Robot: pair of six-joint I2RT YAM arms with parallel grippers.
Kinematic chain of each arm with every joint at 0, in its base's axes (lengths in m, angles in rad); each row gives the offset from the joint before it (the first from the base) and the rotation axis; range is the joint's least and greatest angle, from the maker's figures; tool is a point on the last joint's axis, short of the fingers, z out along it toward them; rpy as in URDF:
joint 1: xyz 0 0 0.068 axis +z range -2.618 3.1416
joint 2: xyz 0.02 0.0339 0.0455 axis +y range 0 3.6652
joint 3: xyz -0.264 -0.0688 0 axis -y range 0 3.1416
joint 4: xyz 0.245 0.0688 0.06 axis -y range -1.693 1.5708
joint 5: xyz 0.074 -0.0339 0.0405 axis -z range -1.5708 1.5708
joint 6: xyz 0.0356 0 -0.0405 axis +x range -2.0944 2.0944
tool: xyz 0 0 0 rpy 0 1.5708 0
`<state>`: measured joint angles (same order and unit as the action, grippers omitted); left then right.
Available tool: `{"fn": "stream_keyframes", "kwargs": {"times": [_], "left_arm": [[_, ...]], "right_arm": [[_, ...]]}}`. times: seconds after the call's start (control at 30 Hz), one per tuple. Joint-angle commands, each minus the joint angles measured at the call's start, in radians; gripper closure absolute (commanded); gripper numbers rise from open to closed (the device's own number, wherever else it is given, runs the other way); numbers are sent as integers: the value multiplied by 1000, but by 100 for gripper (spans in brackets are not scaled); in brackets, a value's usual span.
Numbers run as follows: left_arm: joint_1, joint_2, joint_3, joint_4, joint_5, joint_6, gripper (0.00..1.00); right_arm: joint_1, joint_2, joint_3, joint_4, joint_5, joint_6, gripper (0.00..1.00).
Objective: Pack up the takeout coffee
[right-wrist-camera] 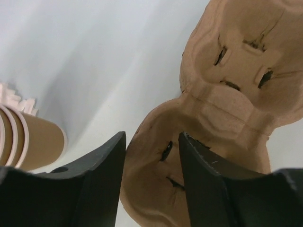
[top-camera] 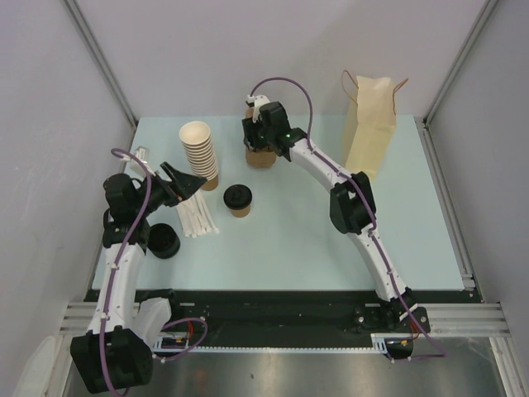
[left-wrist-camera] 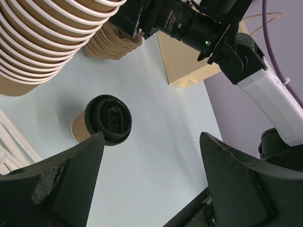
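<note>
The takeout coffee (top-camera: 238,200), a small brown cup with a black lid, stands upright mid-table; it also shows in the left wrist view (left-wrist-camera: 106,120). My left gripper (top-camera: 186,182) is open and empty, left of the cup, its fingers (left-wrist-camera: 71,175) wide apart. My right gripper (top-camera: 258,139) is at the back, over a brown pulp cup carrier (top-camera: 259,157). In the right wrist view its open jaws (right-wrist-camera: 152,137) straddle the rim of the carrier's near well (right-wrist-camera: 156,189), one finger outside, one over the well.
A tall stack of lidless cups (top-camera: 200,153) stands left of the carrier. White sticks (top-camera: 197,217) and a pile of black lids (top-camera: 164,241) lie at the left. A tan paper bag (top-camera: 369,124) stands at the back right.
</note>
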<state>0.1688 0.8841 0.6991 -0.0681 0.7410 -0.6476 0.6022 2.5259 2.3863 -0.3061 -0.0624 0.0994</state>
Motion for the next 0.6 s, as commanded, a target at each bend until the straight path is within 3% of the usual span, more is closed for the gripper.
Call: {"fn": "stream_keyframes", "kwargs": {"times": [0.0,0.13,0.27,0.43,0.57], "left_arm": [[14,-14,7,16,24,14,12],[15,-25,0,14,26,19,12],[14,-27,-4,17,29,14,12],[15,-27,-7,19,26,14,12],[15,-25,-7,22,24,9,13]], "right_arm": [[-15,-107,-12,-105,-94,-96,43],[-45,-165,-30,-148,-169,-242,28],[-68,-206,-16,-220,-285,-459,20],[-59,-225,-7,-373,-309,-772,37],[-64,-223,-22,-435,-327,-963,41]]}}
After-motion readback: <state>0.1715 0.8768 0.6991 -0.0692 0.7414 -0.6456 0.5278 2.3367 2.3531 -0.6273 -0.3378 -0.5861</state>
